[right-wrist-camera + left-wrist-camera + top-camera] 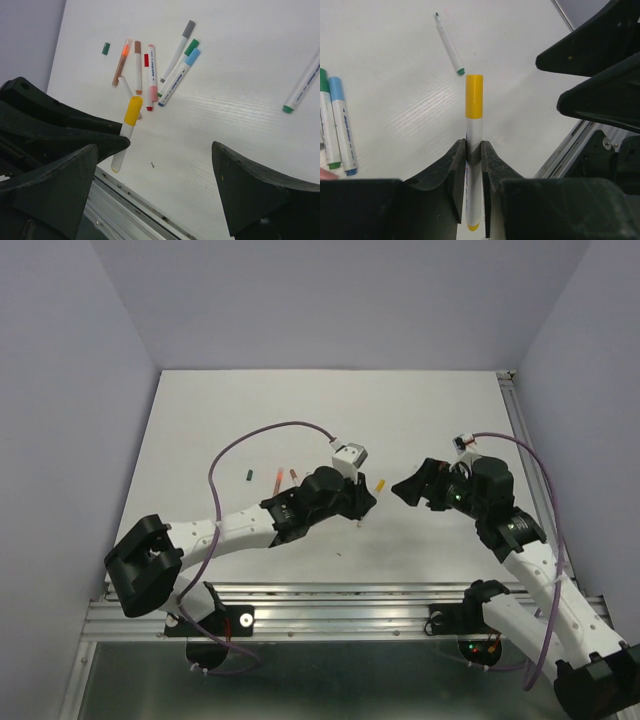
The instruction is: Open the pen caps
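Yellow cap [474, 96] sticks out past our left tool [473, 148], which clamps the pen [474, 129] above the worktop [395, 120], so our right tool [162, 150], spread wide nearby, can pull it off.

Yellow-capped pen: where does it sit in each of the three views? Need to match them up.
Top external: yellow-capped pen at centre, poking out right of the left tool.
Left wrist: pen at bottom centre, upright, pinched in the left tool.
Right wrist: pen left of centre, tilted.
Shared landmark: open right tool, right of the pen from above, top right in left wrist, bottom corners in right wrist.
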Robot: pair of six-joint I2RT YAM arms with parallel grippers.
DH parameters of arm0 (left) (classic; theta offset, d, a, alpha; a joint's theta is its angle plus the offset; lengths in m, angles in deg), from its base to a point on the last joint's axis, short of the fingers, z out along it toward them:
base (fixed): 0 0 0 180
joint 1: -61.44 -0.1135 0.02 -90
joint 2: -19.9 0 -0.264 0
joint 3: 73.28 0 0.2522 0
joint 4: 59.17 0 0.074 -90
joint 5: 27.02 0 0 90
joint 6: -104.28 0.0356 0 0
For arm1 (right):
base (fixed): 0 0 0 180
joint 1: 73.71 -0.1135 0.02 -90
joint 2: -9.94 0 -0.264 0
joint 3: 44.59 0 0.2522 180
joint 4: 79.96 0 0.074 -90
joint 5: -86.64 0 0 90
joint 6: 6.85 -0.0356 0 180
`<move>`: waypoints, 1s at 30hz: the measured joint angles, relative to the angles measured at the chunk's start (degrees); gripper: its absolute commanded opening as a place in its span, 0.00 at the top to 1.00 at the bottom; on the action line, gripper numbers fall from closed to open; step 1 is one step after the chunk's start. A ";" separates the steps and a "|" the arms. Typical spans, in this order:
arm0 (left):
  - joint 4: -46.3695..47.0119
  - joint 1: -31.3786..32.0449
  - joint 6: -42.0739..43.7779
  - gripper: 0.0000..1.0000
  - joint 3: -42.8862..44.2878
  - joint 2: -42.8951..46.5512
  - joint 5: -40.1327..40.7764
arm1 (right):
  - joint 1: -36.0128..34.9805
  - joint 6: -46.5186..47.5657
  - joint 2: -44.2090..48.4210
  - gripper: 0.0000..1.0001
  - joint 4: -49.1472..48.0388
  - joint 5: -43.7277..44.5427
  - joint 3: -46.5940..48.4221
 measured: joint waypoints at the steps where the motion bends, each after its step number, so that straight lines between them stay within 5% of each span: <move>1: 1.07 0.22 -0.52 1.00 -0.85 0.92 -0.28 | 0.00 -0.02 -0.63 0.00 -0.42 -0.94 0.00; 14: 3.41 0.70 -6.43 1.00 -2.86 2.51 -0.37 | -0.15 -3.76 -7.61 0.01 -10.60 -9.42 0.07; 30: 4.61 2.05 -8.85 1.00 -2.84 2.62 0.50 | -5.44 -8.72 -14.97 0.39 -17.57 -7.82 0.07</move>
